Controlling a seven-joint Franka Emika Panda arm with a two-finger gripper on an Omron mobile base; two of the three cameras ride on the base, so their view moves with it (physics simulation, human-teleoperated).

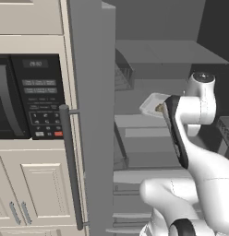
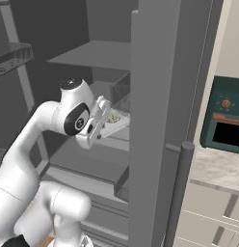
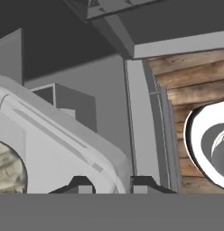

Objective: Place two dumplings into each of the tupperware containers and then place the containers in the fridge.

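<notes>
- Left base view: the open fridge (image 1: 93, 115) fills the centre, its door edge and long bar handle (image 1: 70, 166) standing left of the grey inner shelves. A black microwave (image 1: 28, 97) sits in the cream cabinets at the left edge. The white arm rises from the lower right, and just past its wrist, at centre right, a tupperware container (image 1: 152, 104) is held tilted inside the fridge, above a shelf, with a dumpling (image 1: 159, 109) showing at its near edge.
- Right base view: the fingers (image 2: 103, 126) sit at centre left, clamped on the container's rim; the tray (image 2: 114, 120) angles toward the shelves, pale pieces inside. A dark green appliance (image 2: 226, 120) stands on the surface at right.
- Hand view: the two dark tips at the bottom stand close together, pinching the container's wall (image 3: 64, 153); a dumpling (image 3: 7, 173) lies at lower left. Wooden floor (image 3: 195, 76) shows at right.
</notes>
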